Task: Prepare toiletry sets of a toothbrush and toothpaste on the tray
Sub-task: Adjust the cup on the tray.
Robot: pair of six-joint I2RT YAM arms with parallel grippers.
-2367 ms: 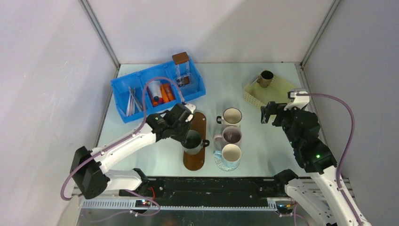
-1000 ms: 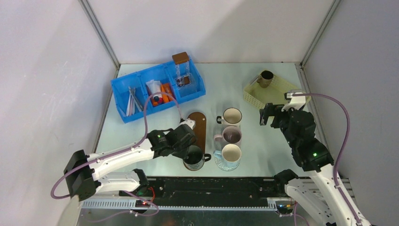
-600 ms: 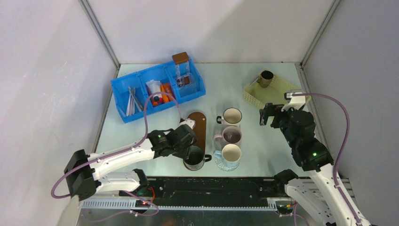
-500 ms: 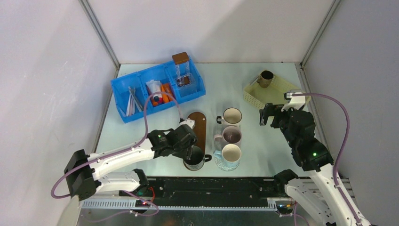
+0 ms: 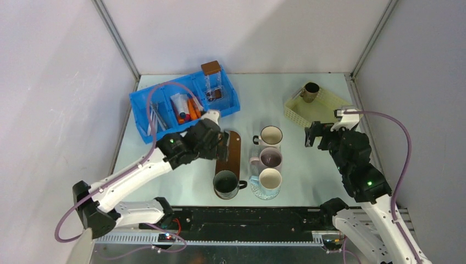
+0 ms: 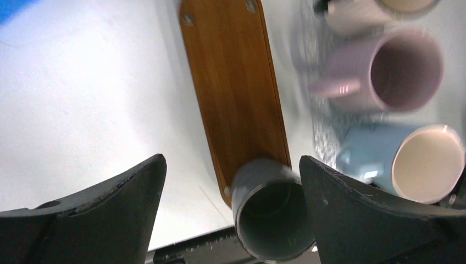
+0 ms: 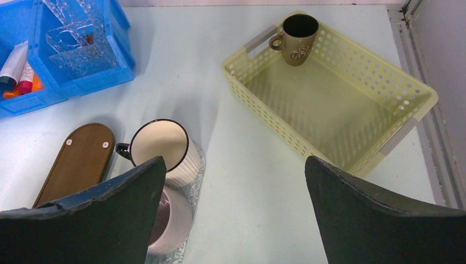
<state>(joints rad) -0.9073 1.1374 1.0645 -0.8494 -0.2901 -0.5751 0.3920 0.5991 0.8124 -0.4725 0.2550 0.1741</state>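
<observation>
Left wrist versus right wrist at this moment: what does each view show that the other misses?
Only the left wrist: the grey mug and the blue mug. Only the right wrist: the yellow basket with a brown mug standing in it, and the toothpaste tubes. Both: the wooden tray and the pink mug.

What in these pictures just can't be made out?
Toothbrushes: top view, tiny, crossed by the arm's cable; count unclear.
Toothpaste: right wrist view, cut off by the left edge.
Pink mug: left wrist view, blurred.
</observation>
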